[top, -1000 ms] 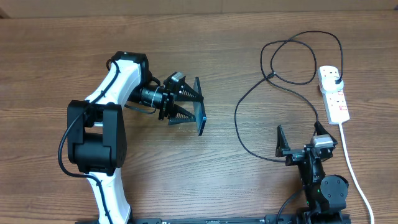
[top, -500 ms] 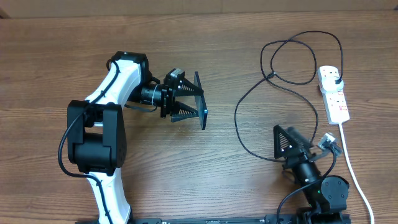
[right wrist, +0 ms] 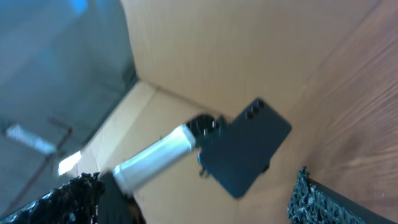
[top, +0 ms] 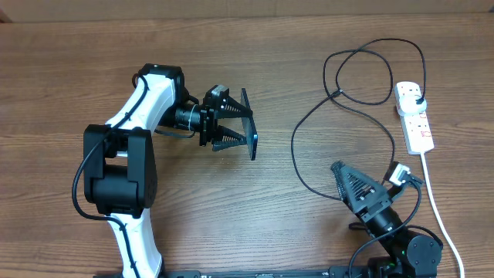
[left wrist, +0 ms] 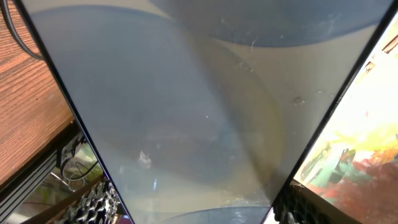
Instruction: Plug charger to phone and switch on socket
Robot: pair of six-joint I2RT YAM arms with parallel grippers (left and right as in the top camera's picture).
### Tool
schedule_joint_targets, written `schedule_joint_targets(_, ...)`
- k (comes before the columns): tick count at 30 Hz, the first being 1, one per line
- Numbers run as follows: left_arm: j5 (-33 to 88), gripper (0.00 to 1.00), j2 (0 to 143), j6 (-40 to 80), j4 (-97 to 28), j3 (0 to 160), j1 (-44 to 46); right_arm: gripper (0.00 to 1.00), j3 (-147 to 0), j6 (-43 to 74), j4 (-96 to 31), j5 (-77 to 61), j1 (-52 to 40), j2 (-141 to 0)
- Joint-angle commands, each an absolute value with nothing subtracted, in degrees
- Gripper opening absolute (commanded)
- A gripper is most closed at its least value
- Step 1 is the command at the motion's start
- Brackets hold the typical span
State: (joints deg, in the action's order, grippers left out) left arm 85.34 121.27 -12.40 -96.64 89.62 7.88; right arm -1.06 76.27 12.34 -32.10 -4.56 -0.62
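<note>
**Left arm.** The left gripper [top: 236, 127] is clamped on a slim rectangular black-edged phone [top: 248, 123]. It holds the phone on edge above the brown wooden table [top: 231, 224], tilted, left of the table's centre. In the left wrist view the glass face fills the frame, with a black ribbed finger [left wrist: 93, 204] at each lower corner pressing its edges. The glass shows only reflections.

**Right arm.** The right gripper [right wrist: 196, 183] is released. Its ribbed fingers [right wrist: 314, 199] stand wide apart with nothing between them. It is held up over the near right part of the table, tipped on its side. Its camera looks across at the phone's dark back, where the small lenses show.

**Charger.** The long thin black cable [top: 294, 147] lies loose on the table on the right, well apart from the phone. It loops near the far edge, and its white plug [top: 417, 99] sits in the far end of the white elongated power strip [top: 417, 127]. Its other end runs below the right gripper, and the tip is too small to make out.

**Socket.** The power strip lies at the right edge, with its thick white cord [top: 441, 216] trailing toward the near side. The switch positions cannot be read.
</note>
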Motion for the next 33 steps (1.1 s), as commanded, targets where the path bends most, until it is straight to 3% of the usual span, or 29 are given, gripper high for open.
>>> schedule_joint_targets(1,88.12,0.57,121.49,-12.69,-96.77,90.89,7.90,0.99,-0.95,72.36,12.75,-38.20,-4.86,-0.19)
schedule_joint_targets(9,88.12,0.57,121.49,-12.69,-96.51,90.89,7.90,0.99,-9.15,60.80,0.93,-38.65,-4.86,-7.51)
schedule_joint_targets(19,88.14,0.57,121.49,-12.67,-95.96,90.89,7.88,0.99,-33.65,38.96,-14.96,-39.77,-6.63,-33.41)
schedule_joint_targets(25,88.14,0.57,121.49,-12.67,-95.92,90.89,7.88,0.99,-45.98,31.48,-26.44,-26.57,-17.91,-42.81)
schedule_joint_targets(33,88.12,0.57,121.49,-12.67,-95.94,90.89,7.84,0.99,-46.92,30.96,-25.39,7.05,-42.89,-49.71)
